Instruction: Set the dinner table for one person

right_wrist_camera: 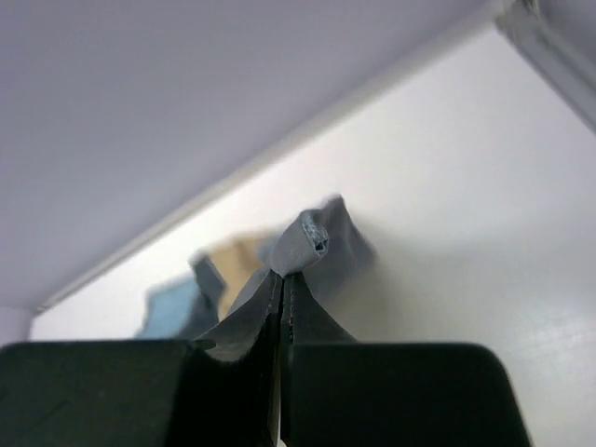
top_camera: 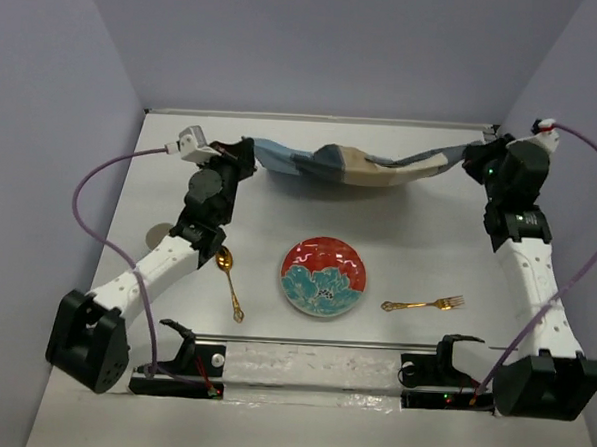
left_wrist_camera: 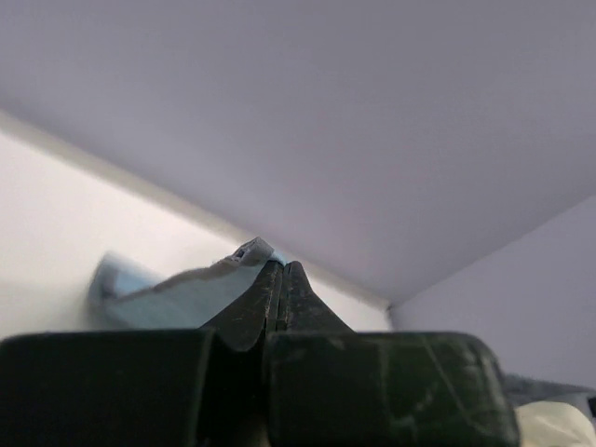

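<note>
A blue, grey and tan striped cloth mat point(top_camera: 357, 164) hangs stretched between my two grippers above the far part of the white dinner table point(top_camera: 428, 240). My left gripper point(top_camera: 245, 149) is shut on its left corner, a light blue edge in the left wrist view point(left_wrist_camera: 186, 296). My right gripper point(top_camera: 472, 158) is shut on its right corner, a grey folded tip in the right wrist view point(right_wrist_camera: 307, 240). A red and teal flowered plate point(top_camera: 323, 276) sits at the table's middle. A gold spoon point(top_camera: 229, 280) lies left of it, a gold fork point(top_camera: 424, 305) right of it.
A metal rail point(top_camera: 312, 341) with two black mounts runs along the near edge between the arm bases. Lilac walls close in the table at the back and both sides. A purple cable loops from each arm.
</note>
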Available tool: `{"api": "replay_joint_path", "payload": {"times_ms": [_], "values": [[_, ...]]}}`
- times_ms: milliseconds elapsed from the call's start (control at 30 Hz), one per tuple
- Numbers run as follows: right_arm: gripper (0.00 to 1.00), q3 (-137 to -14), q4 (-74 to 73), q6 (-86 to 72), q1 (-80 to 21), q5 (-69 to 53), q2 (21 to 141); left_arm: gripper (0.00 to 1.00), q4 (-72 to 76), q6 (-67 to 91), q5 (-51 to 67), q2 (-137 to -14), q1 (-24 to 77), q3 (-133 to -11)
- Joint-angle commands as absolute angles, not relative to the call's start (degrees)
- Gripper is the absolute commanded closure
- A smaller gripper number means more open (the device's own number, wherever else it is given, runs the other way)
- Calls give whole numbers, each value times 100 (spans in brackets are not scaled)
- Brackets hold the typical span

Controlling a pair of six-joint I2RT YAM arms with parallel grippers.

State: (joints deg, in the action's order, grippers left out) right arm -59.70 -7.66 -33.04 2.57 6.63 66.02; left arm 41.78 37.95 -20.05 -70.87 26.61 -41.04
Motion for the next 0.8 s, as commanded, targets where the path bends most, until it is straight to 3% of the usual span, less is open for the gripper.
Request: {"api": "replay_joint_path", "payload": {"times_ms": [0,267,533,767], "values": [[100,-7310,-1475,-2585,281,370,6004,100,4123,3323,-2329,-5881,2646,-4982],[100,-8516,-2092,-2479,281,-237,5722,100,3691,3138,-2013,-5045,2646,-5800],[100,-8684,-2013,-2452,281,-378,6503,100,3463,2830,-2241,-5738,2584,-6143],[100,-9060,-1556,-2549,281,-659,7671,100,3270,3137,-1539,-6793,1812,-6696]]}}
